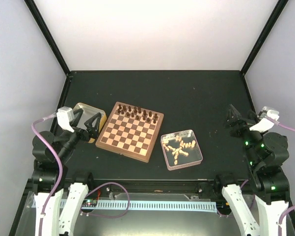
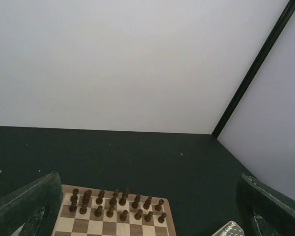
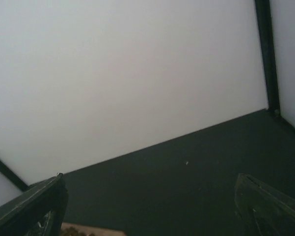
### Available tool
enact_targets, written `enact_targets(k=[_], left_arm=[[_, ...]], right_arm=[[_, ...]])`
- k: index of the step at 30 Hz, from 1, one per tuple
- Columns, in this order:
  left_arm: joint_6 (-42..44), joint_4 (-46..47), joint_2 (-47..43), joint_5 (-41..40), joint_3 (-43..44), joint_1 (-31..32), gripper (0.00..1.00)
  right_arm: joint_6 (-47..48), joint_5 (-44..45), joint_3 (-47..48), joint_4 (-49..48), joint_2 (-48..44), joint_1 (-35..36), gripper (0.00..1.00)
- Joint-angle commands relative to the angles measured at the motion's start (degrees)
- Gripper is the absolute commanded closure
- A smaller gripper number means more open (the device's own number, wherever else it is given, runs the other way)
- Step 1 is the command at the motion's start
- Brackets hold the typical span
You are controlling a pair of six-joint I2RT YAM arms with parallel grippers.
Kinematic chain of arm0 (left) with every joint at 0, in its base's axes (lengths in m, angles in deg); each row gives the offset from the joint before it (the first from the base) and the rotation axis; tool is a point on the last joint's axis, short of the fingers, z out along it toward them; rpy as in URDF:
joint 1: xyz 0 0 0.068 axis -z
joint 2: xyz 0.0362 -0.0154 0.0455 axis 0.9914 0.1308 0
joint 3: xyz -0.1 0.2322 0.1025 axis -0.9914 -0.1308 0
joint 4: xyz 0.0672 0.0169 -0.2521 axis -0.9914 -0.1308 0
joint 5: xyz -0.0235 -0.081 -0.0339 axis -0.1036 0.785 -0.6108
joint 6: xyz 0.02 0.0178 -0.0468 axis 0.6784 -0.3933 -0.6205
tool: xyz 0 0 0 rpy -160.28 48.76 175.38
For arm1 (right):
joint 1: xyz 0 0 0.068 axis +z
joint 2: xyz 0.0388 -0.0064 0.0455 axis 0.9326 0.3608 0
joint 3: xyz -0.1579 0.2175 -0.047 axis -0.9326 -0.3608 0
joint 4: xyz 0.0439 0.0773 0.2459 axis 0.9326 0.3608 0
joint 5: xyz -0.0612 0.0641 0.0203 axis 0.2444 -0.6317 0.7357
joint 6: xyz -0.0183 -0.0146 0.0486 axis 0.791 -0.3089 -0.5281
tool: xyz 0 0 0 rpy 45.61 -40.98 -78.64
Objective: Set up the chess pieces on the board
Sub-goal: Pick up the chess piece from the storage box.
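My left pincer (image 1: 90,120): agape, empty.
My right pincer (image 1: 241,118): agape, empty.
Pale chess pieces (image 1: 178,146): clear tray (image 1: 197,145), 4 o'clock of board (image 1: 131,132).

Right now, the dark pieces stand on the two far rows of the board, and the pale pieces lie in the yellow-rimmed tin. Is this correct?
Not quite. The pale pieces lie in the clear tray right of the board, not in the tin on its left. The top external view shows this. The dark pieces do stand on the two far rows.
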Motion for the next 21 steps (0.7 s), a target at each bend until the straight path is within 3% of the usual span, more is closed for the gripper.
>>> enact_targets(k=[1, 6, 12, 18, 21], left_arm=[[-1.7, 3.1, -2.6, 5.1, -1.7, -1.4, 0.02], [-3.2, 4.5, -5.5, 6.4, -5.2, -1.9, 0.01], [-4.0, 4.8, -5.4, 11.0, -9.3, -2.2, 0.01], [-7.4, 1.5, -2.9, 9.3, -12.1, -2.3, 0.01], [-9.1, 0.4, -1.9, 7.5, -13.3, -2.3, 0.02]], right_arm=[[-2.3, -11.4, -1.9, 0.7, 0.9, -2.5, 0.06], [-1.8, -20.7, -4.8, 0.5, 4.7, -3.8, 0.05], [-3.7, -30.1, -11.6, -2.5, 13.9, -2.9, 0.18], [-4.6, -18.4, -12.0, -2.0, 28.1, 6.4, 0.31], [-5.6, -12.1, -11.1, -1.5, 36.0, 11.8, 0.47]])
